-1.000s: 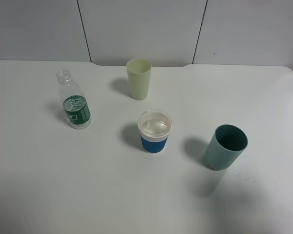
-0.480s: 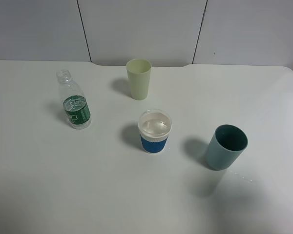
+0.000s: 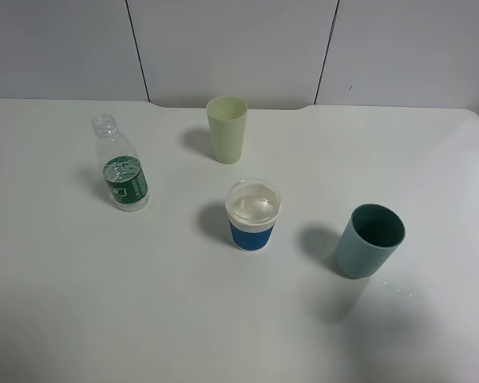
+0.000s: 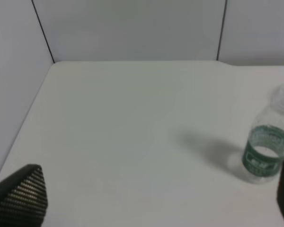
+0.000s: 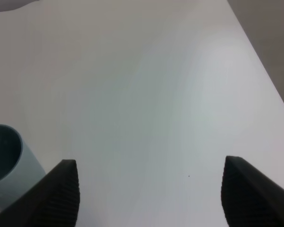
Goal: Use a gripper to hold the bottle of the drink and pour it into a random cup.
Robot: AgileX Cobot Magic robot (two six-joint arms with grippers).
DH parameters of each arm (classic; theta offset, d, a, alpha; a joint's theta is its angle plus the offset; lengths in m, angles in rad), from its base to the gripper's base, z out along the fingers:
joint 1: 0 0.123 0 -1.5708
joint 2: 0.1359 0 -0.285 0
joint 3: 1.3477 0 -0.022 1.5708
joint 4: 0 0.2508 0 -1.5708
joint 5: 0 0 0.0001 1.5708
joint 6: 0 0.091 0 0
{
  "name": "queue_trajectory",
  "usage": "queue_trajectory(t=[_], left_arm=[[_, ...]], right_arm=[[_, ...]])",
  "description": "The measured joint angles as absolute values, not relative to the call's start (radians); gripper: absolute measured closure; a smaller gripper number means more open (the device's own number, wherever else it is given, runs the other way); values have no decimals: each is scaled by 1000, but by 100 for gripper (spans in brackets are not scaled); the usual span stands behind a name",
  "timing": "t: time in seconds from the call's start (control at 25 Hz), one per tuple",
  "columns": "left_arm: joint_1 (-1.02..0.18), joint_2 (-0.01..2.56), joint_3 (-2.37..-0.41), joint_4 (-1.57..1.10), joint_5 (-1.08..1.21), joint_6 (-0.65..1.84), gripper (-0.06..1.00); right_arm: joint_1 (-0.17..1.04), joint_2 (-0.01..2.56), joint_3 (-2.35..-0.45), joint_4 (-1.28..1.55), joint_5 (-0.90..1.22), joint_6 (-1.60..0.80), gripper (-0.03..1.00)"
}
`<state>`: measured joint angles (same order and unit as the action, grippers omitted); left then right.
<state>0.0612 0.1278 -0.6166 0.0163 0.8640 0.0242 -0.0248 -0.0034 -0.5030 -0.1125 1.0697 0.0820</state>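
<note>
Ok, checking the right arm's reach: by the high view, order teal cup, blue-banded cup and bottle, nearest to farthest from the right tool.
1. Teal plastic cup, right side, beside the right tool.
2. White paper cup with blue band, centre.
3. Clear plastic bottle with green label, far left.

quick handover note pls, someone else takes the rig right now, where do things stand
Left hand: open, holding nothing, back from the bottle.
Right hand: open, holding nothing, near the teal cup.
Bottle stands upright and uncapped at the table's left, part full.
White cup with blue band sits mid-table and already holds clear liquid. Pale green cup stands behind it.
Done: pour appears made, bottle set down.
Left: little, if anything.
</note>
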Motion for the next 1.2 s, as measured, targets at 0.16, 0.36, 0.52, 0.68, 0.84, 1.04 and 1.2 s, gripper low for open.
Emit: queue_trajectory(t=[0.16, 0.36, 0.52, 0.68, 0.84, 1.04, 1.2], left_arm=[[61, 25, -617, 16, 938, 24, -3], [61, -4, -617, 16, 999, 24, -3], [61, -4, -615, 16, 1070, 24, -3], [61, -6, -574, 16, 1081, 24, -3], [61, -6, -510, 16, 1072, 24, -3], [61, -6, -505, 16, 1061, 24, -3], [61, -6, -505, 20, 1056, 16, -3]], right_arm=[[-25, -3, -503, -113, 1070, 82, 33], [-25, -3, -503, -113, 1070, 82, 33], [-25, -3, -503, -113, 1070, 82, 33], [-25, -3, -503, -113, 1070, 82, 33], [-25, -3, -503, -113, 1070, 82, 33], [-25, -3, -503, -113, 1070, 82, 33], [-25, -3, -503, -113, 1070, 82, 33]])
